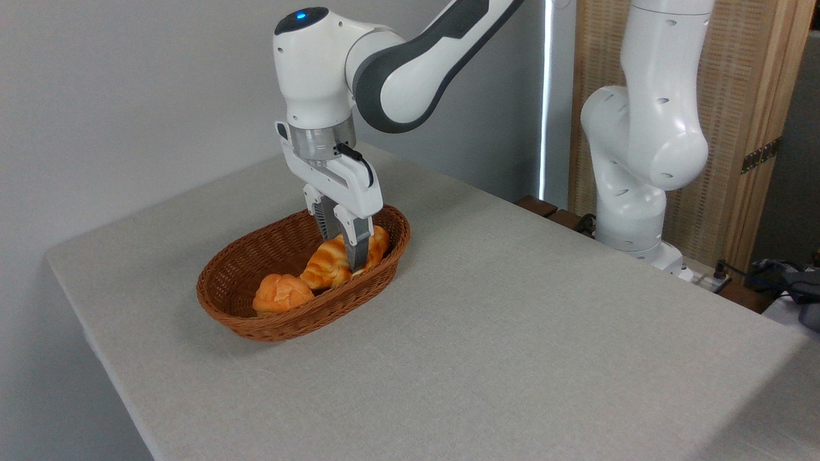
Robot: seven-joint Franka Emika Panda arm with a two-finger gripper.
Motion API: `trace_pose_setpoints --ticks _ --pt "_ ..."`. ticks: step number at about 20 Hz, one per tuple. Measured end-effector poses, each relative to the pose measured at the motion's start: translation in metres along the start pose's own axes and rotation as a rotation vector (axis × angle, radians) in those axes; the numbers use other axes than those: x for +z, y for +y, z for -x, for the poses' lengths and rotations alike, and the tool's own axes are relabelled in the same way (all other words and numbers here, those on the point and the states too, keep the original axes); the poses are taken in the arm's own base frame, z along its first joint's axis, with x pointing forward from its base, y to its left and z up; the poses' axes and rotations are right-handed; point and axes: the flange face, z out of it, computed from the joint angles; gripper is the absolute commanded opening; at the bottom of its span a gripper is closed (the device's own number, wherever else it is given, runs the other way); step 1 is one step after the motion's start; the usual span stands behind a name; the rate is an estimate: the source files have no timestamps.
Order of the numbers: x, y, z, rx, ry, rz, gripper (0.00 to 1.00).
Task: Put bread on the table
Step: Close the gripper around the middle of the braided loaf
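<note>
The bread [330,266], a braided golden loaf, lies tilted in the right half of the brown wicker basket [256,323]. My gripper [346,253] reaches straight down into the basket. Its two fingers are around the loaf's middle, still closing and not yet shut on the bread. The loaf's far end pokes out to the right of the fingers near the basket's rim. The table [512,333] has a light grey-beige cloth top and carries the basket on its left part.
A small round orange bun [282,293] sits in the basket just left of the loaf. The arm's white base [631,211] stands past the table's far right edge. Cables and dark objects [794,285] lie at the far right.
</note>
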Motion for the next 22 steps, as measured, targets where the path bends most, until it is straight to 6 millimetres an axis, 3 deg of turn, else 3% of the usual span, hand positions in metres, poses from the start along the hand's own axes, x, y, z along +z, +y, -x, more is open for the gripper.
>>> trace_pose_setpoints --ticks 17,22 --pt "-0.001 -0.006 0.002 -0.012 0.002 0.001 0.27" --pt "-0.022 -0.018 -0.001 -0.033 0.017 0.001 0.27"
